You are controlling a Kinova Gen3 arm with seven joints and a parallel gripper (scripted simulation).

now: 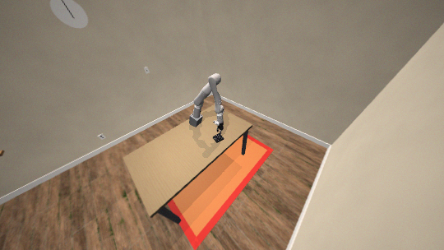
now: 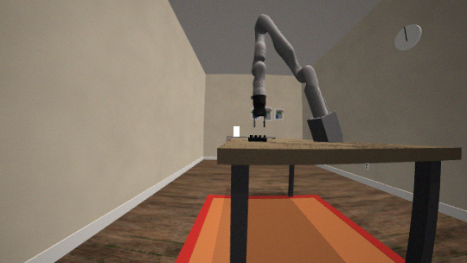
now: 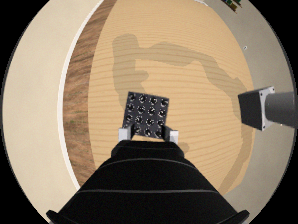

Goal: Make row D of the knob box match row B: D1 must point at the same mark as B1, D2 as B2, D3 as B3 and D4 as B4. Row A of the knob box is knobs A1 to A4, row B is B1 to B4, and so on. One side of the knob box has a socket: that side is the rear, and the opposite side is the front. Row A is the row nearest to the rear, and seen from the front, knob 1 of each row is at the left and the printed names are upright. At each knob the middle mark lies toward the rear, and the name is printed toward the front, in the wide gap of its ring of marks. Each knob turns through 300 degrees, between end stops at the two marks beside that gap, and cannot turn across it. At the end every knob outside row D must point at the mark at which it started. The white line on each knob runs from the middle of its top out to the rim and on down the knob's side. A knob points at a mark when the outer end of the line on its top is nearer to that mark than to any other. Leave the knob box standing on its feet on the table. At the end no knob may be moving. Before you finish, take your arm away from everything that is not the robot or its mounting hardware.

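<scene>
The knob box (image 1: 218,138) (image 2: 258,138) (image 3: 145,114) is a dark, square box standing on the table, with four rows of black knobs and pale marks around them. In the wrist view it lies slightly turned, just beyond the fingertips. The knob lines, printed names and socket are too small to read, so I cannot tell the rows apart or where each knob points. My gripper (image 1: 219,131) (image 2: 259,125) (image 3: 147,130) is open and empty, pointing down above the box and apart from it. In the wrist view the fingers overlap the box's near edge and partly hide its near corners.
The table (image 1: 164,173) (image 2: 337,155) (image 3: 200,150) has a long edge close to the box. The arm's base (image 1: 196,120) (image 2: 326,127) (image 3: 254,109) stands on the table, away from the box. An orange mat with a red border (image 1: 234,197) (image 2: 195,231) lies on the floor.
</scene>
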